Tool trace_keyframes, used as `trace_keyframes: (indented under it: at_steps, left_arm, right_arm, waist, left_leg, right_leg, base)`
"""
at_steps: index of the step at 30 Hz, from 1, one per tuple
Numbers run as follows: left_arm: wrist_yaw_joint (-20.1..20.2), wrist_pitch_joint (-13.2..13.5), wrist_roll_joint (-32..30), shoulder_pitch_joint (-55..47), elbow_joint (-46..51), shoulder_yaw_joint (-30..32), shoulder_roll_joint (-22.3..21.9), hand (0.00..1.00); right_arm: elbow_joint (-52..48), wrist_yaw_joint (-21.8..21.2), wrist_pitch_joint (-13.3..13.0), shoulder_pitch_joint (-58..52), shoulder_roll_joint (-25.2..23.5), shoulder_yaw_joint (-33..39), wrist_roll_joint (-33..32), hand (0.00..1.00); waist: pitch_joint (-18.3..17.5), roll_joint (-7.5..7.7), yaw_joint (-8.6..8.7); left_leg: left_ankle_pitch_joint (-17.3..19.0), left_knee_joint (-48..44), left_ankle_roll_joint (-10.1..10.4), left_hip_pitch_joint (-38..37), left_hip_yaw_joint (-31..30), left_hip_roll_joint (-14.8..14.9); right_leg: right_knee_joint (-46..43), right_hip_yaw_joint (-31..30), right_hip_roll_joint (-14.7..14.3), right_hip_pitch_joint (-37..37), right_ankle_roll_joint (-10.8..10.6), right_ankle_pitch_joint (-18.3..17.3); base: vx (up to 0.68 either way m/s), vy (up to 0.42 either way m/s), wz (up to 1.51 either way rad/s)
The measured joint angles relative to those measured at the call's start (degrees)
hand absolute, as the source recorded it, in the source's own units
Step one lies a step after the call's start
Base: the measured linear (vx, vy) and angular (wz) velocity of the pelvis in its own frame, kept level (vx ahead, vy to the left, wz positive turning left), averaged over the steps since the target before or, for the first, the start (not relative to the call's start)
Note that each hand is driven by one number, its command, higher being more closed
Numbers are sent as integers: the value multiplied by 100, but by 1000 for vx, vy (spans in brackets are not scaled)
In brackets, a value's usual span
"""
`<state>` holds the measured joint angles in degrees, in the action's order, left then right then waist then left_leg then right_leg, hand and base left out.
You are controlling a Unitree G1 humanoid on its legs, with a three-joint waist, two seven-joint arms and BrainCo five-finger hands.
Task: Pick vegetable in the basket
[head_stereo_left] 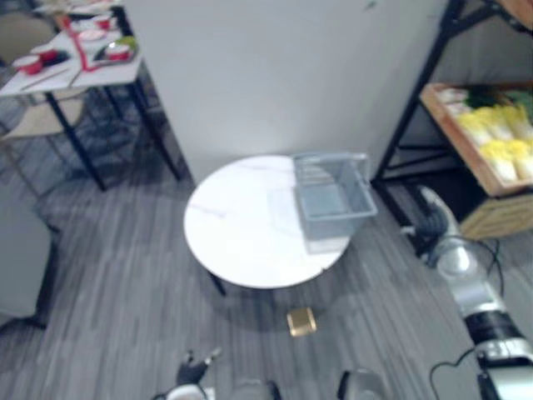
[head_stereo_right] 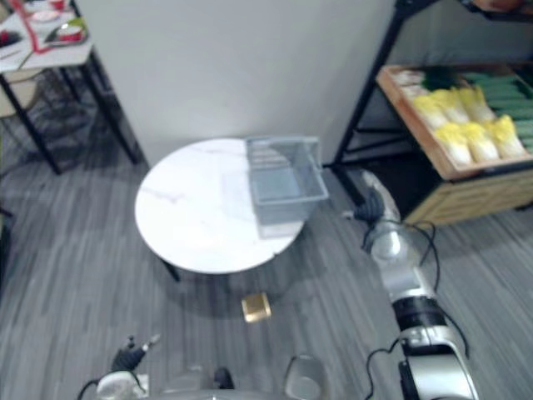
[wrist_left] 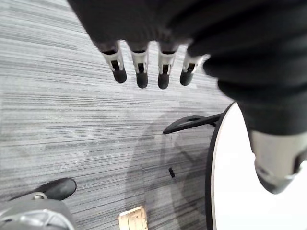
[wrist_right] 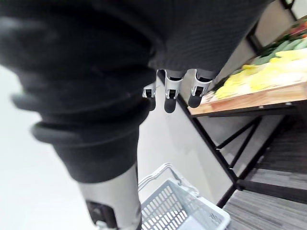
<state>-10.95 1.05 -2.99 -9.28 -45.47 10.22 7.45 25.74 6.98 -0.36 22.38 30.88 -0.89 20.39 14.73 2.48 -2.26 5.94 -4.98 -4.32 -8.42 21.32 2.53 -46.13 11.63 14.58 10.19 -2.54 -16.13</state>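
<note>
Vegetables: pale yellow leafy heads in a row, green ones behind, on the wooden shelf tray, upper right of the frame.
Basket: grey mesh plastic, frame centre, at the right edge of the round white table.
Right hand: fingers straight, holding nothing, in the gap between basket and shelf.
Left hand: fingers loose and apart, holding nothing, bottom left, over the floor.
Floor: small tan block just below the table.
</note>
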Motion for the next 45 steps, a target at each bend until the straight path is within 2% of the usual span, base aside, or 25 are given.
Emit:
trace_keyframes:
  at_steps: [1, 2, 3, 4, 5, 6, 7, 8, 9, 10, 12, 13, 14, 15, 16, 18, 20, 22, 23, 25, 26, 27, 30, 38, 45]
  left_arm:
    - [3, 0, 0, 1, -11, -33, 5, 0]
    - [9, 1, -1, 53, -40, -55, 15, 0]
    - [18, 4, -15, 61, -42, -87, 21, 0]
    - [19, 7, -33, 58, -44, -86, 67, 0]
    - [30, 7, -57, 67, -179, -103, 148, 0]
    - [60, -3, -59, 114, -341, -159, 141, 0]
    - [73, -5, -61, 103, -380, -198, 138, 0]
    - [102, -6, -65, 68, -390, -213, 114, 0]
    - [112, -6, -66, 50, -397, -212, 96, 0]
    - [119, -5, -68, -10, -405, -207, 43, 0]
    - [119, 15, -85, 35, -403, -207, 8, 0]
    - [120, 43, -202, 80, -388, -203, -14, 0]
    - [118, 48, -223, 89, -373, -195, -9, 0]
    - [114, 45, -226, 110, -370, -187, -8, 0]
    - [106, 39, -197, 122, -362, -190, -70, 0]
    - [87, 28, -180, 120, -361, -189, -97, 0]
    - [6, 27, -177, 122, -358, -185, -66, 0]
    - [6, 23, -177, 109, -354, -188, -71, 0]
    - [6, 22, -177, 115, -341, -188, -68, 0]
    - [5, 33, -176, 87, -252, -200, -93, 0]
    - [1, 38, -176, 136, -261, -196, -98, 0]
    - [-3, 61, -177, 299, -209, -203, -43, 0]
    - [-1, 117, -179, 593, -159, -309, -48, 0]
    - [-26, 159, -175, 632, 76, -426, 43, 0]
    - [-62, 185, -170, 665, 76, -654, 40, 0]
  right_arm:
    - [0, -1, 0, 10, 88, 3, -2, 0]
    - [1, -2, 0, 36, 281, 15, -9, 0]
    - [38, 0, 0, 76, 432, 74, -15, 0]
    - [99, 0, 0, 132, 459, 109, -16, 0]
    - [329, 2, 10, 274, 463, 192, -19, 0]
    - [534, 2, 60, 383, 462, 228, -18, 0]
    - [601, 3, 85, 424, 462, 228, -15, 0]
    - [683, 2, 131, 463, 465, 228, -9, 0]
    - [683, 1, 142, 463, 465, 227, -9, 0]
    - [674, 1, 144, 463, 470, 224, 0, 0]
    - [668, 2, 144, 486, 494, 222, 9, 0]
    - [660, 4, 144, 646, 500, 186, 93, 0]
    - [661, 6, 146, 727, 504, 115, 149, 0]
    - [662, 4, 146, 892, 542, -77, 215, 0]
    - [669, 4, 143, 1147, 674, -378, 215, 0]
    - [668, 11, 126, 1321, 679, -520, 215, 0]
    - [709, 21, 116, 1646, 640, -808, 223, 0]
    - [910, 16, 113, 1998, 617, -1113, 257, 0]
    - [988, 10, 113, 2068, 617, -1181, 346, 0]
    - [1221, -2, 110, 2259, 657, -1315, 458, 0]
    - [1277, 20, 104, 2424, 708, -1300, 460, 0]
    - [1353, 11, 112, 2582, 777, -1308, 472, 0]
    - [1450, 17, 110, 2989, 923, -1303, 594, 0]
    - [2064, 75, 9, 4062, 1067, -1501, 656, 0]
    - [2624, 172, 51, 4174, 1121, -1500, 656, 0]
  waist:
    - [-1, 2, 15]
    - [-4, 3, 59]
    - [-30, 60, 61]
    - [-42, 137, 59]
    - [6, 250, 64]
    - [-22, 196, 44]
    - [-3, 182, 65]
    - [-2, 62, 75]
    - [1, 19, 71]
    - [-31, -100, 78]
    - [-31, -184, 113]
    - [-2, -302, 134]
    - [5, -313, 134]
    - [53, -386, 137]
    - [207, -645, 104]
    - [258, -845, 31]
    - [322, -768, 12]
    - [324, -771, 42]
    - [325, -770, 40]
    - [353, -851, 30]
    - [465, -991, 44]
    - [589, -809, 53]
    - [723, -675, 48]
    - [944, -804, -108]
    - [1108, -944, -153]
  left_leg:
    - [-19, 30, 31, 9, -134, 27]
    - [-62, 117, 211, 39, -388, 82]
    - [-116, 192, 406, 112, -613, 96]
    - [-119, 205, 516, 149, -687, 80]
    - [-45, 240, 708, 172, -814, 100]
    - [-75, 293, 849, 134, -779, 227]
    - [-91, 278, 878, 140, -763, 336]
    - [-112, 296, 982, 100, -804, 532]
    - [-127, 310, 1114, 87, -821, 627]
    - [-122, 358, 1249, -38, -860, 840]
    - [-60, 245, 1345, -60, -911, 956]
    - [114, -305, 1394, 191, -970, 1114]
    - [180, -739, 1353, 410, -983, 1158]
    - [204, -1742, 1329, 876, -1035, 1284]
    - [129, -2876, 1253, 1217, -1138, 1520]
    - [-37, -3370, 1203, 1365, -1161, 1649]
    - [-268, -3564, 1007, 1667, -1068, 1577]
    - [211, -2686, 1068, 1723, -1040, 1356]
    - [218, -2072, 1118, 1695, -1075, 1241]
    - [-336, -808, 1095, 1470, -1057, 1100]
    - [-613, -457, 1142, 1347, -985, 1131]
    - [-705, -253, 1089, 1334, -937, 1000]
    - [-925, 180, 969, 1425, -916, 742]
    - [-1431, 1043, 955, 1587, -954, 566]
    - [-1482, 1044, 974, 1742, -963, 595]
  right_leg:
    - [496, -184, -97, 9, -17, 10]
    - [1578, -614, -251, -35, -130, 98]
    - [2740, -876, -297, -85, -164, 394]
    - [3303, -924, -259, -128, -156, 558]
    - [3790, -859, -222, -258, -415, 1224]
    - [3801, -666, -320, -279, -476, 1438]
    - [3724, -579, -382, -263, -475, 1437]
    - [3516, -500, -529, -236, -456, 1430]
    - [3416, -431, -592, -243, -366, 1398]
    - [3150, -217, -725, -294, -147, 1283]
    - [3111, -58, -790, -410, -76, 1201]
    - [3201, 89, -857, -550, -44, 1129]
    - [3238, 122, -852, -583, -39, 1067]
    - [3304, 221, -844, -762, -34, 1059]
    - [3382, 301, -939, -1108, -1, 1035]
    - [3426, 304, -996, -1308, 20, 993]
    - [3724, 279, -860, -1430, 47, 993]
    - [3903, 197, -809, -1318, 37, 1097]
    - [4007, 189, -812, -1310, 17, 1165]
    - [3996, 152, -896, -1227, -60, 1248]
    - [3963, 93, -979, -1233, -89, 1231]
    - [3910, 78, -857, -1080, -101, 1237]
    - [3889, 61, -688, -808, -148, 1257]
    - [3879, 154, -638, -320, -172, 1271]
    - [3785, 182, -653, -134, -172, 1271]
  base:
    - [201, -294, 111]
    - [173, -338, 104]
    - [204, -438, 96]
    - [173, -400, 76]
    - [155, -411, 58]
    - [197, -405, 52]
    - [202, -390, 38]
    - [194, -308, 24]
    - [245, -374, 27]
    - [245, -338, 26]
    - [207, -203, 38]
    - [144, -116, 39]
    - [113, -112, 47]
    - [105, -124, 35]
    - [79, -91, 25]
    - [64, -42, 6]
    - [96, -18, 19]
    - [72, -9, -1]
    - [97, 47, -19]
    - [125, 109, -29]
    - [137, 168, -22]
    - [123, 163, -14]
    - [55, 121, 14]
    - [48, 36, 11]
    - [0, -2, 2]
